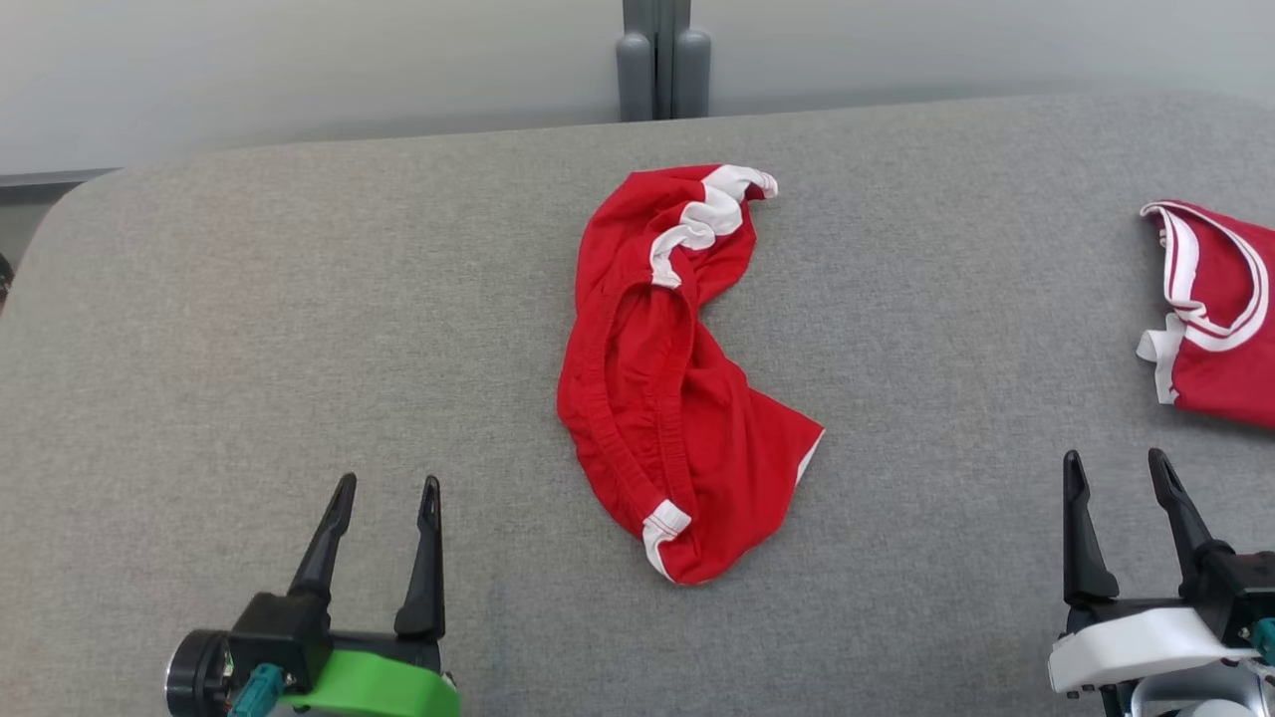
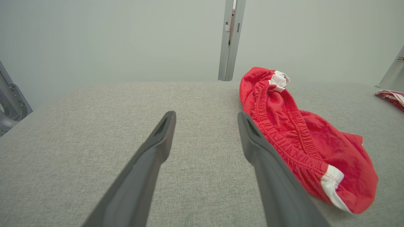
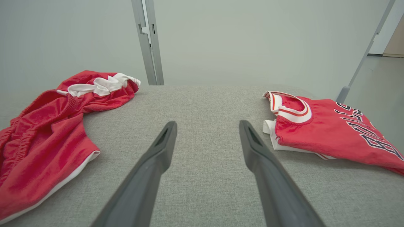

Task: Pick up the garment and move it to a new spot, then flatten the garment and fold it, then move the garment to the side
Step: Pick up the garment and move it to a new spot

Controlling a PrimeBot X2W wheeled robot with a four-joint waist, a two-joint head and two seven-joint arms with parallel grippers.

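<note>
Finds red garment (image 1: 667, 398) crumpled at centre of table (image 1: 299, 299), 2 o'clock from left gripper (image 1: 388, 480), 9 o'clock from right gripper (image 1: 1114, 455). Records both spread wide, empty. Notes jersey (image 1: 1220, 339) at table's 3 o'clock.

The crumpled red fabric shorts (image 1: 677, 418) are an even bright red, with white bands at the hems. The grey woven table cover (image 1: 249, 329) is a flat, heathered grey. The folded red sleeveless jersey (image 1: 1220, 339) has white and dark red striped trim and black, white-edged lettering. The left gripper (image 1: 388, 483) has black fingers on a green mount. The right gripper (image 1: 1114, 458) has black fingers on a white mount.
</note>
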